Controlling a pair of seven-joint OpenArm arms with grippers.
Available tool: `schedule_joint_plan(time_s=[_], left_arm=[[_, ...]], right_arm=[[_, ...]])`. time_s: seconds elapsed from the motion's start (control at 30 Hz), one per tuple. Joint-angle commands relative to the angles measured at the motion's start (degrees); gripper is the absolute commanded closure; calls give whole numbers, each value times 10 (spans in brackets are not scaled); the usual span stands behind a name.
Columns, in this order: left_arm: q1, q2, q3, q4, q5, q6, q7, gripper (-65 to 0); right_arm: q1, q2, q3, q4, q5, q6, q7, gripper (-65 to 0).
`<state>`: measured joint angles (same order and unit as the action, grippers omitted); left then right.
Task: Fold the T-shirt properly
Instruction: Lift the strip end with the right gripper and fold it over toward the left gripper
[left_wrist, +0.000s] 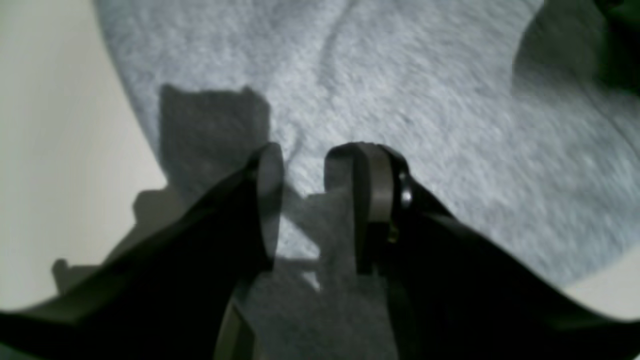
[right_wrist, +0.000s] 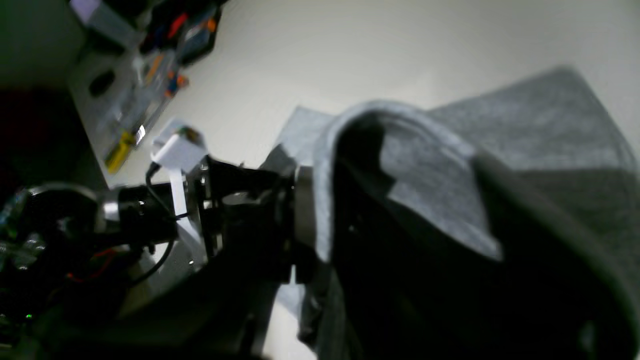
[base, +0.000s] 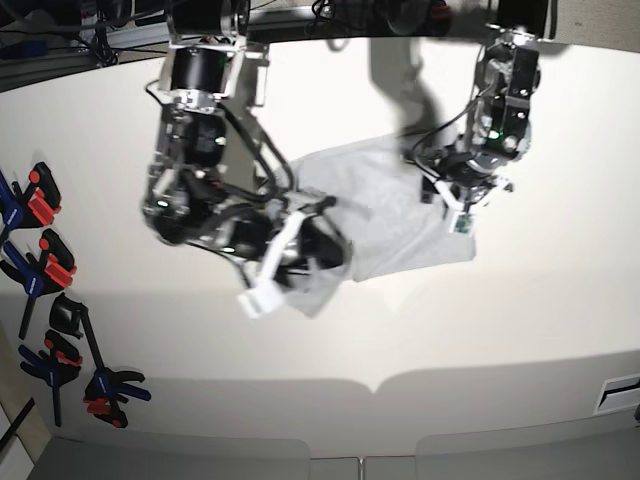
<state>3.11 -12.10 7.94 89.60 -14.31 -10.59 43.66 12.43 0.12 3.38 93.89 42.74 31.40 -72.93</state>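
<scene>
White tabletop (base: 480, 320) fills the background. On it the right gripper (base: 318, 252) is pressed shut on the T-shirt's (base: 390, 215) near corner, cloth draped over its fingers. Across the T-shirt, the left gripper (left_wrist: 304, 165) hovers over the far edge, jaws spread, holding nothing. Clamps (base: 45, 270) lie well away from the T-shirt.
</scene>
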Motion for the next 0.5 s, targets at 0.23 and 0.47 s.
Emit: schedule_joint_plan(time_s=[0.23,0.47], left_arm=[[-19,-3,0,7,-18,-4,5,-216],[-43,-5,0,11,-18,-3,52,-216]], right_arm=[[24,-91,-60,12,-24,-2,19,0],[30,-91,-75,12,-37,-5,14,0]])
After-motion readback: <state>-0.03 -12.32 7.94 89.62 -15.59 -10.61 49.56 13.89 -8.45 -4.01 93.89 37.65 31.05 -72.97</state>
